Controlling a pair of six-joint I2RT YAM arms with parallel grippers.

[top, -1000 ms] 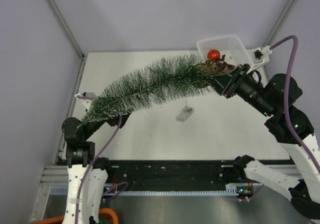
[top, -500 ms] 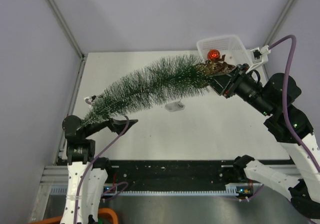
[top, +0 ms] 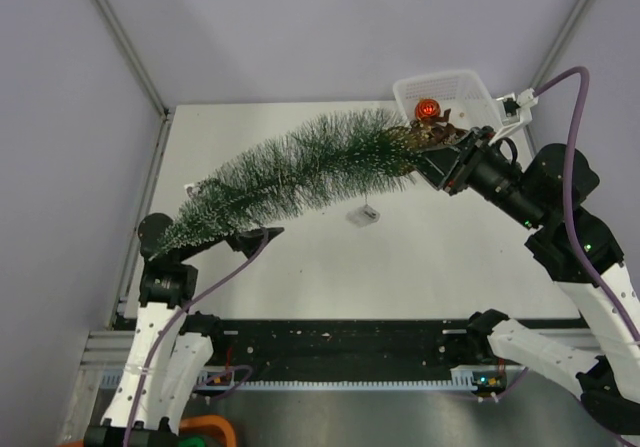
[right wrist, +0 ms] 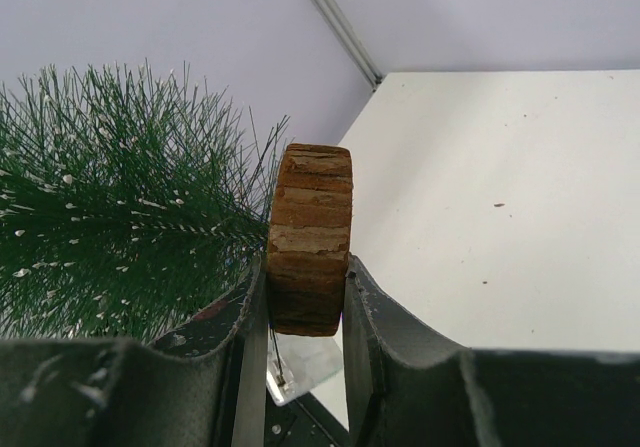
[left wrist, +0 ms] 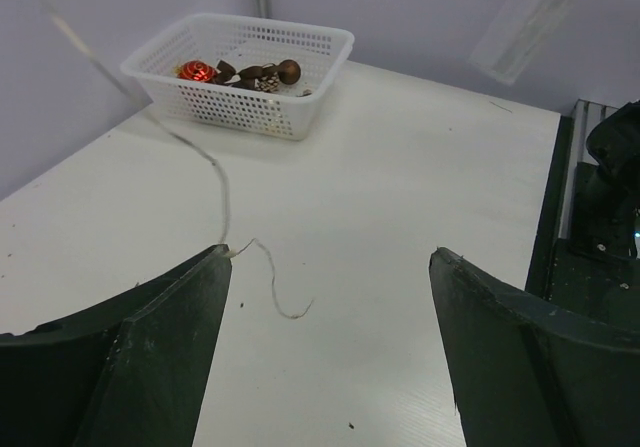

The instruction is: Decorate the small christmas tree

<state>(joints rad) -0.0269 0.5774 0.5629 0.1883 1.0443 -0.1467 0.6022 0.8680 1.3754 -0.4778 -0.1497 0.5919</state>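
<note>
The small christmas tree (top: 300, 172) hangs sideways over the table, its tip sagging to the lower left. My right gripper (top: 432, 159) is shut on its round wooden base (right wrist: 310, 237), which is clamped edge-on between both fingers, with the green bristles (right wrist: 120, 207) to the left. My left gripper (top: 255, 235) sits just under the tree's tip with its jaws wide open and nothing between them (left wrist: 330, 257). A thin pale wire (left wrist: 222, 192) brushes its left fingertip. A small clear box (top: 362, 215) dangles on a wire below the tree.
A white mesh basket (top: 465, 92) stands at the far right corner. It holds a red bauble (top: 427, 109) and several brown ornaments (left wrist: 262, 72). A small white piece (top: 190, 186) shows near the tree's tip. Grey walls close in on both sides.
My left arm has moved a little, with the gripper shifting slightly right under the tree's tip. The clear box has swung under the tree. The right gripper holds still.
</note>
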